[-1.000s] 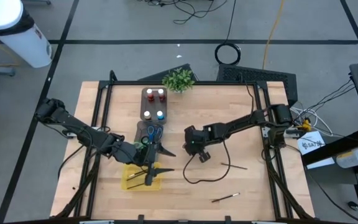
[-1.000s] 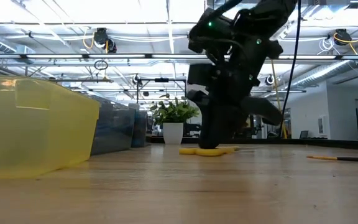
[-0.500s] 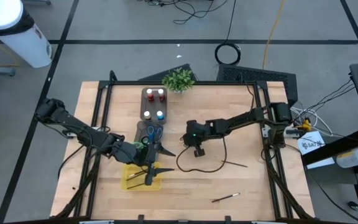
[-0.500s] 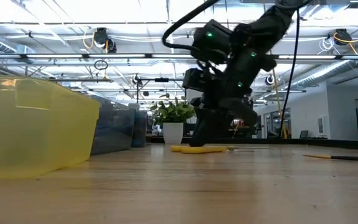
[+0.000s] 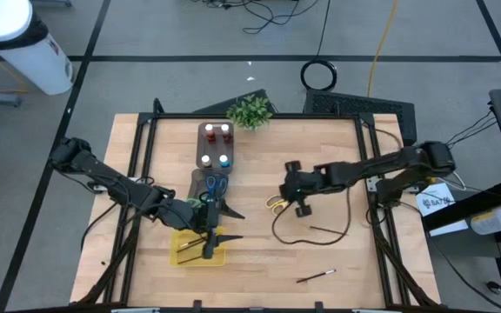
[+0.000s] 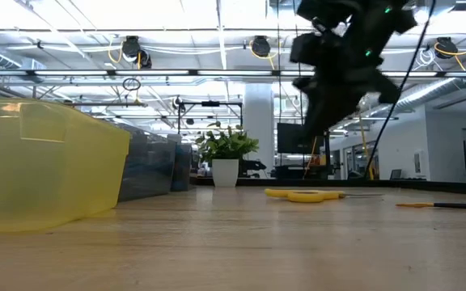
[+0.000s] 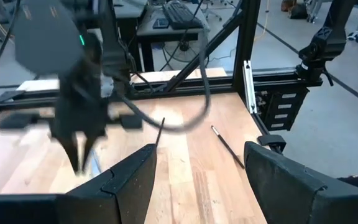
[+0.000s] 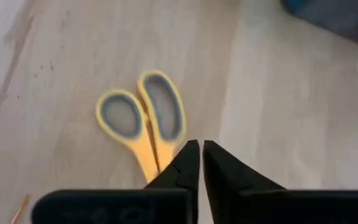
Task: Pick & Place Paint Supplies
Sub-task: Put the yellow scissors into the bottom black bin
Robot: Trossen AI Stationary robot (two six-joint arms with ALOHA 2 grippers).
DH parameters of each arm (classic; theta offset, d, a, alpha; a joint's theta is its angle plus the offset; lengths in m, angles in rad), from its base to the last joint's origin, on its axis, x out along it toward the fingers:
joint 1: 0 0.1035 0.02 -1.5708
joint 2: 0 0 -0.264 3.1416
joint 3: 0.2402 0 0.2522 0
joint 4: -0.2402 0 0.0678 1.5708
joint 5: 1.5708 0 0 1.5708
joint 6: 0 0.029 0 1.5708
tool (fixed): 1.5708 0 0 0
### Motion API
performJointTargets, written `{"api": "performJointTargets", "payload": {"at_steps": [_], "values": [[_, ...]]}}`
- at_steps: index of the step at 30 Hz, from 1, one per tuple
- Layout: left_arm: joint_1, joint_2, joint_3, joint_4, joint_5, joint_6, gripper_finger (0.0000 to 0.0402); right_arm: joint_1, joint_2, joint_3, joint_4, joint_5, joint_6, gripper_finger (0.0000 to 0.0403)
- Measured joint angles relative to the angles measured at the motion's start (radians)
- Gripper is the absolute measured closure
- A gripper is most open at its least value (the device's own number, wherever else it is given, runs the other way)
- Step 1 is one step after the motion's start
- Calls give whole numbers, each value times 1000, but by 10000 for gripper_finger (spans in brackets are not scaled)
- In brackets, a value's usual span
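Note:
Yellow-handled scissors (image 8: 143,121) lie flat on the bare wood (image 5: 276,204), near the table's middle. My right gripper (image 8: 200,144) hangs shut above their blade end, clear of them; the low view shows the scissors (image 6: 302,195) on the table with the gripper (image 6: 314,125) well above. My left gripper (image 5: 223,225) stands open over the yellow tray (image 5: 190,255), with nothing between its fingers (image 7: 129,180). Blue-handled scissors (image 5: 217,184) lie in the dark organiser tray (image 5: 201,163), in front of paint bottles (image 5: 217,132). Thin brushes (image 5: 327,231) (image 5: 316,276) lie on the wood.
A potted plant (image 5: 250,111) stands at the far edge. A black cable (image 5: 290,239) loops over the table below my right arm. The yellow tray (image 6: 47,170) fills the left of the low view. Open wood lies near the right and front edges.
My right gripper has risen from the table and drawn back toward the table's right edge, tipping as it went. The yellow scissors it stood over stay flat on the wood and have shifted a little. My left arm has kept still.

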Motion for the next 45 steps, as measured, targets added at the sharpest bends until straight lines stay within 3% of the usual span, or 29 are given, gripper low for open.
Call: {"api": "performJointTargets", "payload": {"at_steps": [5, 12, 18, 41, 45], "values": [[0, 45, 0, 0, 2, -31, 149, -7, -99, -71, -147, 4, 78, 401], [19, 89, 0, 17, 1, -21, 149, -38, -147, -280, -69, 5, 128, 402], [52, 91, 0, 27, 2, -43, 149, -75, -148, -372, 11, 1, 131, 403], [78, 95, 0, 12, 5, -69, 149, -112, -148, -449, 99, -23, 207, 403], [87, 113, 1, -8, 1, -134, 149, -112, -147, -450, 92, -23, 225, 403]]}}
